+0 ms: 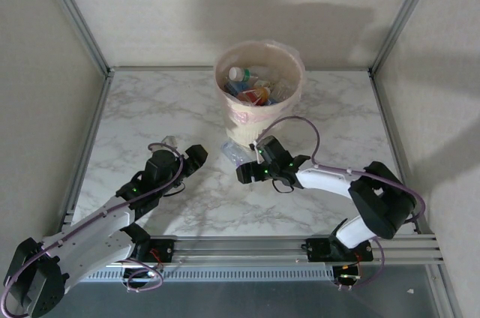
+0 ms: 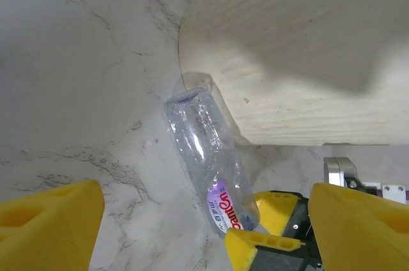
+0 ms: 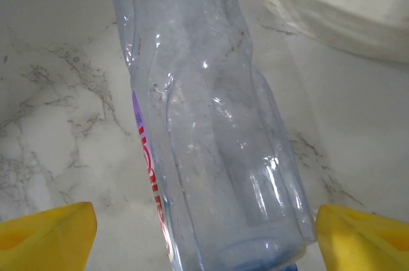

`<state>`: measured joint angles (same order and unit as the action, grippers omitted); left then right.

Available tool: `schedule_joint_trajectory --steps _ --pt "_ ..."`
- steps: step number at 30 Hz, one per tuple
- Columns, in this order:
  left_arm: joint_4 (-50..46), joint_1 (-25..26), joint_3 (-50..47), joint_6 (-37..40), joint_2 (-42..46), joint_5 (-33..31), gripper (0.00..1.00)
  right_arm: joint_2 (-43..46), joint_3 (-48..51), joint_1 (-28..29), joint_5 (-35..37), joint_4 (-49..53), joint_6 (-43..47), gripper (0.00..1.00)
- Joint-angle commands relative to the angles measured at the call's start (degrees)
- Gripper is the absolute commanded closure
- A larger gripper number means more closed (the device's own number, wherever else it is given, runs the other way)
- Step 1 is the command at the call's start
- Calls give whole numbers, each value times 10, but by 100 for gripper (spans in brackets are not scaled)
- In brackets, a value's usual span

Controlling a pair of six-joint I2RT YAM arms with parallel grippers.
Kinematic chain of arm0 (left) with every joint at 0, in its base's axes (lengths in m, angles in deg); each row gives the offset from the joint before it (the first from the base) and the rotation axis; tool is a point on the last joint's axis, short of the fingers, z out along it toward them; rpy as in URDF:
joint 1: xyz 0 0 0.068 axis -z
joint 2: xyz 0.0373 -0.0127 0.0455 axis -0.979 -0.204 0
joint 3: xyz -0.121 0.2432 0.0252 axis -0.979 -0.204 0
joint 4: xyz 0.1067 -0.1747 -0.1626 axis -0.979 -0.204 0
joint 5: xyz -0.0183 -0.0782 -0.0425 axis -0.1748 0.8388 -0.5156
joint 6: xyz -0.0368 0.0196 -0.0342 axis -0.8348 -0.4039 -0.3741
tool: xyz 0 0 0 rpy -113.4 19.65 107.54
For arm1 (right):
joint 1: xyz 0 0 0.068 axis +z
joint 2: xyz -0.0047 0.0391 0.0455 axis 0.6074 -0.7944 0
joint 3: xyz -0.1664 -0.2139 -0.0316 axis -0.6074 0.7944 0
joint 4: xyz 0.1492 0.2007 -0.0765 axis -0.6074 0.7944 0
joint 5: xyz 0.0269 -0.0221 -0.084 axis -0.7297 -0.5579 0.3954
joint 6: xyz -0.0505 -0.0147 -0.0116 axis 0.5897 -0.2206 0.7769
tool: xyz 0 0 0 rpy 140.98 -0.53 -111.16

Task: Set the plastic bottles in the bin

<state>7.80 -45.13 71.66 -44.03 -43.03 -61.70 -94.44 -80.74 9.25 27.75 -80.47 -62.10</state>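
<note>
Right wrist: right gripper (image 3: 204, 239) spread either side of the clear plastic bottle (image 3: 211, 124) lying on the counter (image 3: 51, 92) just beside the bin (image 1: 259, 119); centre on its body, squeeze gently, it looks crushable.

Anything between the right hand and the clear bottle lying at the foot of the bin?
Nothing visible. The crumpled clear plastic bottle with the purple-and-red label lies directly between the open yellow fingers of the right hand, on bare marble. The round cream bin stands right beside it; its wall would have to be lifted over.
</note>
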Motion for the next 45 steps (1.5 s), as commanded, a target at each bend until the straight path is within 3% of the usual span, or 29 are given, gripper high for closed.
schedule_joint_trajectory --steps 1,7,10,14,18,23,28,32,35,45 --pt "-1 -7 10 11 1 8 17 -29 -41 26 26 21 -10 11" --pt "-13 -12 10 14 13 7 17 -67 -79 54 66 48 -22 16" --pt "-12 -15 8 14 14 8 17 -88 -98 62 84 69 -28 25" --pt "-13 -18 8 15 17 10 17 -104 -118 73 103 102 -35 26" --pt "-17 -21 4 16 27 9 17 -96 -116 89 119 122 -44 25" --pt "-13 -26 -4 15 27 13 17 -115 -136 89 143 131 -43 11" --pt "-19 -28 0 16 36 14 16 -155 -182 89 177 135 -39 10" --pt "-28 -35 -1 21 45 14 16 -184 -210 90 193 139 -39 17" --pt "-30 -38 -4 21 49 16 16 -189 -214 89 190 142 -41 29" --pt "-34 -45 9 23 48 19 16 -108 -160 118 183 152 -53 51"
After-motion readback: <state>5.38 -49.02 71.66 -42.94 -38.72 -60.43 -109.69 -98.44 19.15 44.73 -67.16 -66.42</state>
